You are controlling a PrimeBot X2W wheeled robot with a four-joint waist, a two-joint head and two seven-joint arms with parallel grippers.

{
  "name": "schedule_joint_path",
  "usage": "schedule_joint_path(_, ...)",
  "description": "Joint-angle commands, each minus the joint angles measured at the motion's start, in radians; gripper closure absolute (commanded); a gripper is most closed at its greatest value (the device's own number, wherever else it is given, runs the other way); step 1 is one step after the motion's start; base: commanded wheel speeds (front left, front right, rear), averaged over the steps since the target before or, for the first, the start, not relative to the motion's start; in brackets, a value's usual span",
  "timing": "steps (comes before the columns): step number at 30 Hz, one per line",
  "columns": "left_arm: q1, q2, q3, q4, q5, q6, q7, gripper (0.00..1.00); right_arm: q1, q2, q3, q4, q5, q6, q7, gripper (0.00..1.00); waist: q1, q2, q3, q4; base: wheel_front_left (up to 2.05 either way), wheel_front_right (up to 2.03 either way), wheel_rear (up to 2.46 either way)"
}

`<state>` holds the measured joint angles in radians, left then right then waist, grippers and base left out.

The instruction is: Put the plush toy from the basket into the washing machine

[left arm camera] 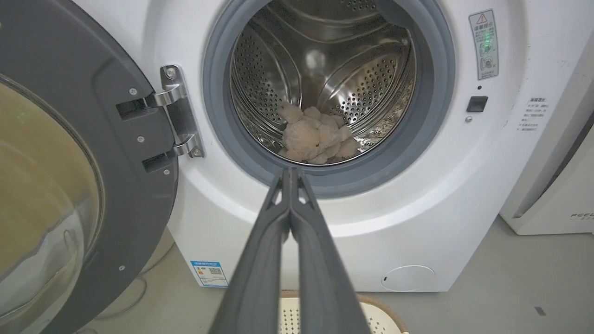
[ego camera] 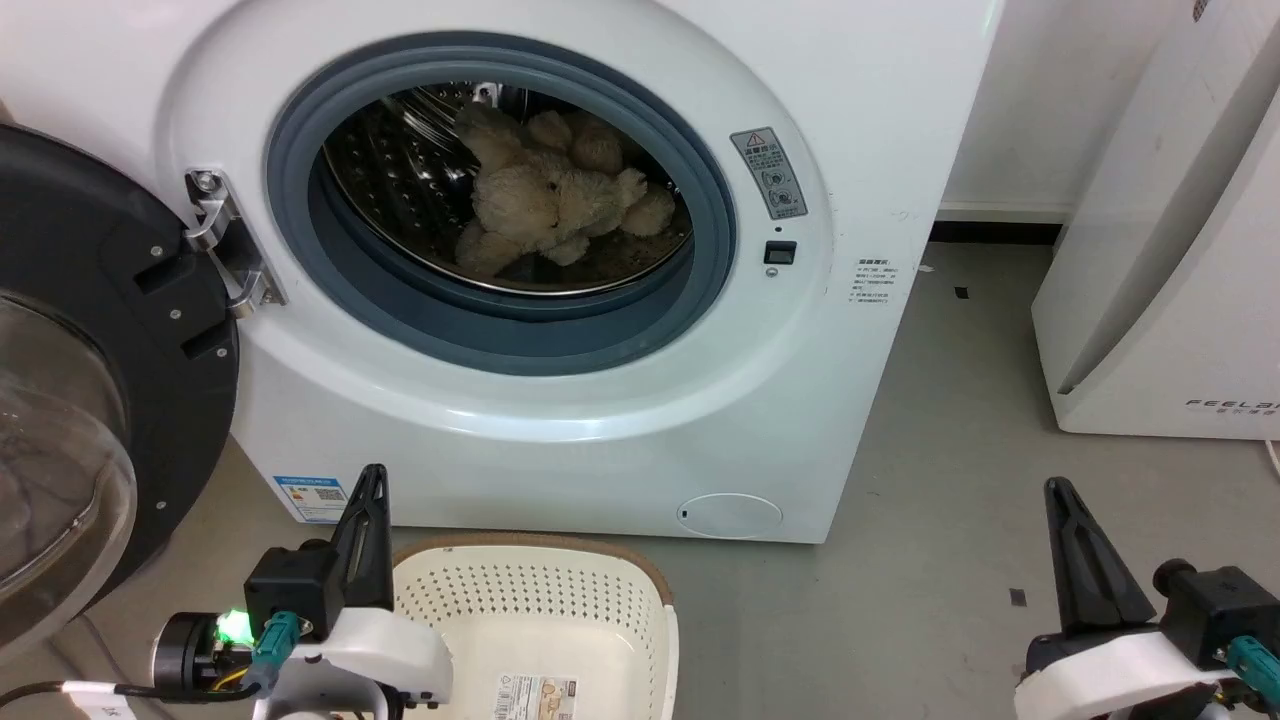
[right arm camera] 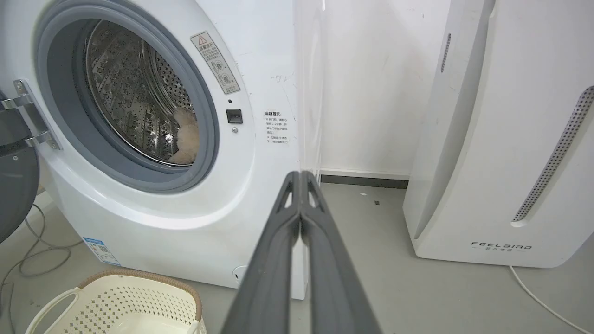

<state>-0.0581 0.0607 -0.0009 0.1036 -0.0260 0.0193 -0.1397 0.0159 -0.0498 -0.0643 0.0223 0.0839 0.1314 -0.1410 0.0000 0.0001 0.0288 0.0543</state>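
Observation:
The fluffy beige plush toy point(ego camera: 548, 200) lies inside the steel drum of the white washing machine point(ego camera: 620, 420), whose door point(ego camera: 90, 330) hangs open to the left. The same toy point(left arm camera: 315, 137) rests on the drum floor in the left wrist view, and part of it point(right arm camera: 187, 138) shows past the gasket in the right wrist view. The cream basket point(ego camera: 545, 600) stands on the floor in front of the machine with only a label on its bottom. My left gripper point(ego camera: 372, 480) is shut above the basket's left rim. My right gripper point(ego camera: 1058, 492) is shut over the floor at the right.
A white FEELBIRD appliance point(ego camera: 1180, 270) stands to the right of the washer, with grey floor point(ego camera: 950, 480) between them. Cables point(right arm camera: 37, 250) lie on the floor under the open door. A white wall runs behind.

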Motion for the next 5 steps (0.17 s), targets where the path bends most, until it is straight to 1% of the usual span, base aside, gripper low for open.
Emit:
schedule_joint_path(1, 0.017, -0.002, 0.0, -0.008, 0.01, -0.003, 0.007, 1.0, -0.007, 0.0, 0.003, -0.006, -0.01, 0.0, 0.007, 1.0, 0.0, -0.0001, -0.001, -0.001, 0.0, 0.0, 0.0)
schedule_joint_path(5, 0.019, -0.002, 0.0, -0.014, 0.011, -0.004, 0.015, 1.0, -0.008, 0.0, 0.007, -0.007, -0.014, 0.0, 0.016, 1.0, 0.0, -0.0001, -0.002, -0.004, 0.0, 0.0, 0.0)
